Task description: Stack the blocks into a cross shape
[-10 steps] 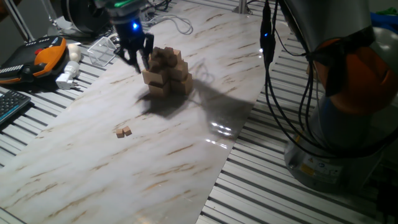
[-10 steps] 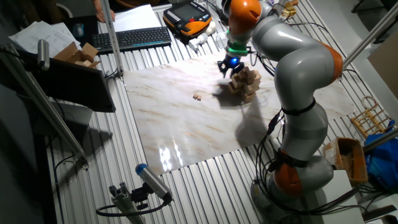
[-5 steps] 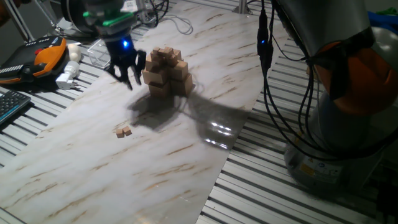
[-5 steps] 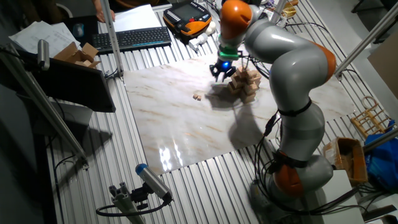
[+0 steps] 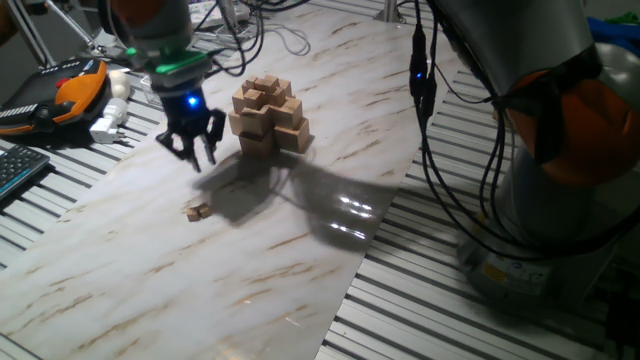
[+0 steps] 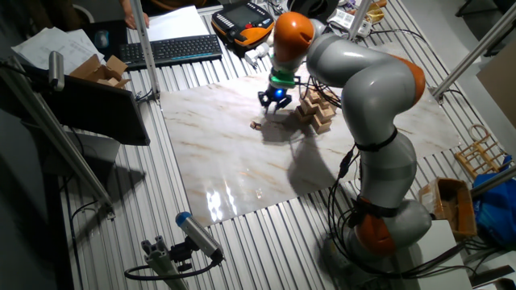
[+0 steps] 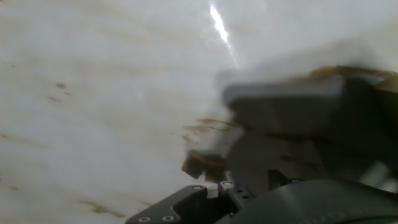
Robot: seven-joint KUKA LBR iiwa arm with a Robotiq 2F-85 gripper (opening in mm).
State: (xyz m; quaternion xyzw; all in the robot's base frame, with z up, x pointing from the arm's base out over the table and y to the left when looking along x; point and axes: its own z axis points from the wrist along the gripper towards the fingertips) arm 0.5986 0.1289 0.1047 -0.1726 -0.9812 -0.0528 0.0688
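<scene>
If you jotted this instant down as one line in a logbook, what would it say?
gripper: open, empty, above marble board | tiny blocks: two, loose on board, untouched | cross-shaped pile: standing, beside gripper

Gripper (image 5: 193, 150) now well clear of the cross shape (image 5: 268, 116), shifted along the marbled bench (image 5: 300, 260) from right against the pile's side toward the blocks (image 5: 198, 211). Lower over the slab than a second ago, fingers (image 5: 210, 136) spread and empty as before the move. Arm swung over with it in the other fixed view, gripper (image 6: 272, 100) now near the blocks (image 6: 255, 125). Shadow stretched from the pile toward the tiny cubes.
</scene>
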